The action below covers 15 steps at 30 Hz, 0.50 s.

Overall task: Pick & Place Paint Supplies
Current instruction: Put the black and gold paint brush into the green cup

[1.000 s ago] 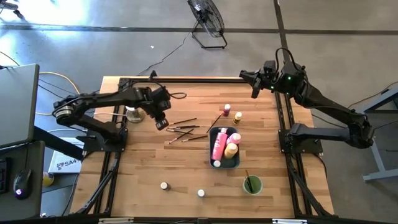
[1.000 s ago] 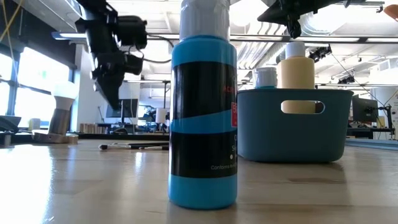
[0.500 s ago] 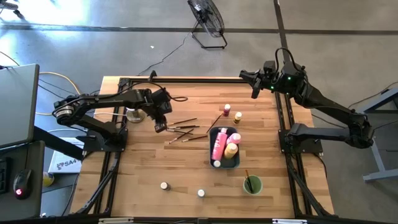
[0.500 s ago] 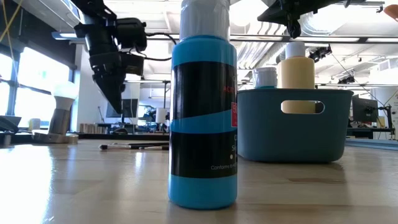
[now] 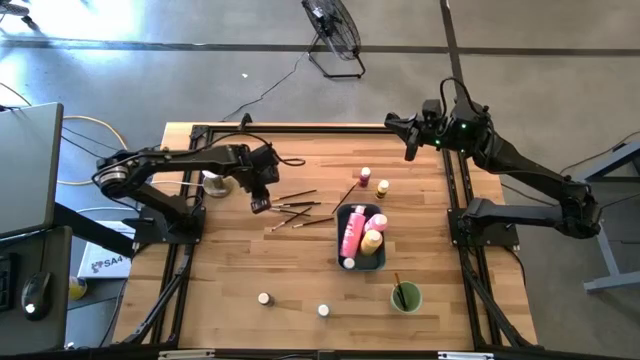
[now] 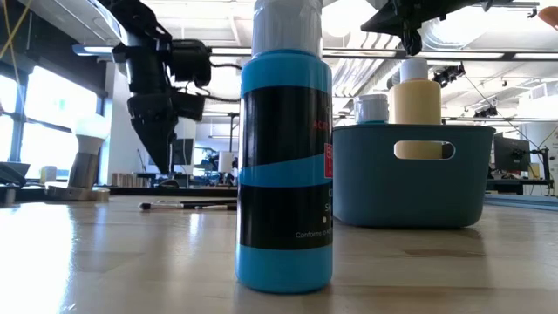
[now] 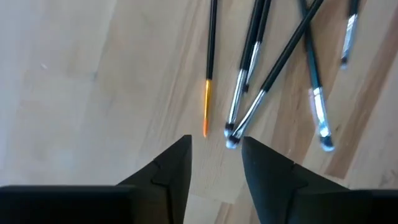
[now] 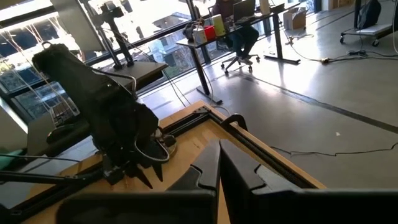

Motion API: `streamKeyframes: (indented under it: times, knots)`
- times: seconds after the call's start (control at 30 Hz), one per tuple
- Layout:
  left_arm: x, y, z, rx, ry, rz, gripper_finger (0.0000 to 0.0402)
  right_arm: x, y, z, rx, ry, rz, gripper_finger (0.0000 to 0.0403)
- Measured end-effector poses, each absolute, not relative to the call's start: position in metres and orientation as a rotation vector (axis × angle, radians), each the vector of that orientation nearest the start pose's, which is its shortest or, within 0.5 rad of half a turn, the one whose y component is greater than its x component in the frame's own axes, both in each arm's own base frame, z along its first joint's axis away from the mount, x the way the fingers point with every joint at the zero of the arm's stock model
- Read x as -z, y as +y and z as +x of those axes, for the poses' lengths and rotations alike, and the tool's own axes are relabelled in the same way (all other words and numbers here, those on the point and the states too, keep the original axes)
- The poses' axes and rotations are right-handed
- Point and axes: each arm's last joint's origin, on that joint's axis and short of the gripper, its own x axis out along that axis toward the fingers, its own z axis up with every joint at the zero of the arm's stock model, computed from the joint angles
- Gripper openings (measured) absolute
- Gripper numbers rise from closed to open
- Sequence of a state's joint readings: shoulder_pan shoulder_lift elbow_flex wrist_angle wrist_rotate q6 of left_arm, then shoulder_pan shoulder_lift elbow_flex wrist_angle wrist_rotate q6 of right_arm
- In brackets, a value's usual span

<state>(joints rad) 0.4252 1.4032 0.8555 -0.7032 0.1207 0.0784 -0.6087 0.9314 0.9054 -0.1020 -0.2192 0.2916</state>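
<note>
A pale butcher-block table on a grey concrete floor carries the scattered paint supplies: a loose fan of paintbrushes near its middle, a blue-grey tray already holding a pink bottle and a yellow bottle, two small jars behind it, two more near the front edge, and a green cup with one brush in it. The left gripper hovers just above the brush tips with its fingers parted and empty; the right gripper waits clenched over the far right corner. The step in hand looks like picking one brush. The handles cross, so the jaws should straddle a single shaft, probably the orange-tipped brush lying slightly apart, though how well it clears its neighbours is hard to judge from here. Descend square to the handle and close gently, or neighbours may drag along.
</note>
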Motion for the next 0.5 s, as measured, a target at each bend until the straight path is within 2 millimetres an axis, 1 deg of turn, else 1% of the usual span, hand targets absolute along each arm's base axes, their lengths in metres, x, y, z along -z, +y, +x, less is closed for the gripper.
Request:
streamKeyframes:
  times: [0.3, 0.5]
  knots:
    - [-0.176, 0.102, 0.233, -0.187, 1.301, -0.27, 0.0138, -0.357, -0.112, 0.171, 0.404, 0.06, 0.339, 0.0002]
    - [-0.166, 0.103, 0.237, -0.184, 1.324, -0.276, 0.0138, -0.357, -0.112, 0.171, 0.407, 0.06, 0.339, 0.0002]
